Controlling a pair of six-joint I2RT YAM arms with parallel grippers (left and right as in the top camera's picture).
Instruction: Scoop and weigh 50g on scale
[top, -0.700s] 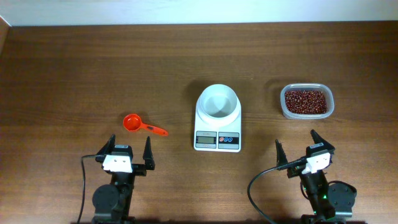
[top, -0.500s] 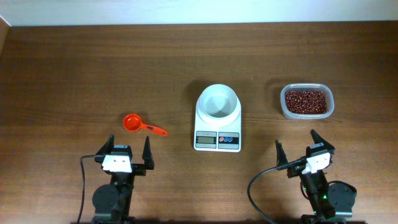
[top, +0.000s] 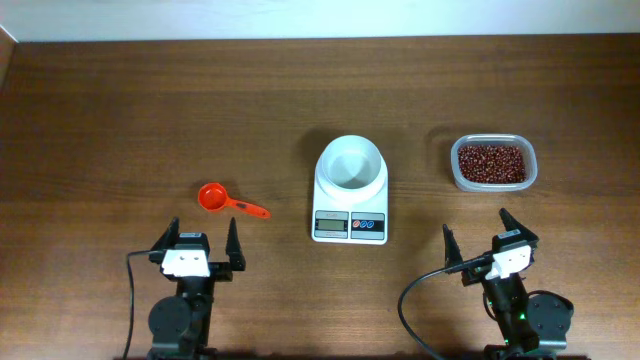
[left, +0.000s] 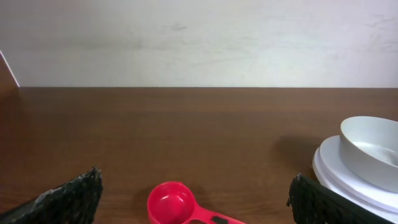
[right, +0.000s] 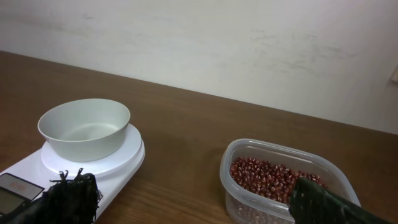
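At the bottom of the overhead frame I have both arms parked low. My left claw (top: 203, 232) at lower left has its fingers spread wide with nothing between them, and my right claw (top: 476, 228) at lower right is just as wide apart and just as bare. Just above the left claw, a small red plastic measuring scoop (top: 212, 197) lies flat on the dark brown wooden tabletop (top: 120, 110), cup to the left, handle pointing right and slightly down. In the centre sits the small white digital scale (top: 349, 226), its grey display and red and blue buttons along the lower edge, with a round white bowl (top: 350, 163) on its platform that looks empty. Right of the scale and apart from it, a clear rectangular plastic tub (top: 493, 187) holds red beans (top: 491, 164). A pale wall (top: 300, 15) runs along the top.
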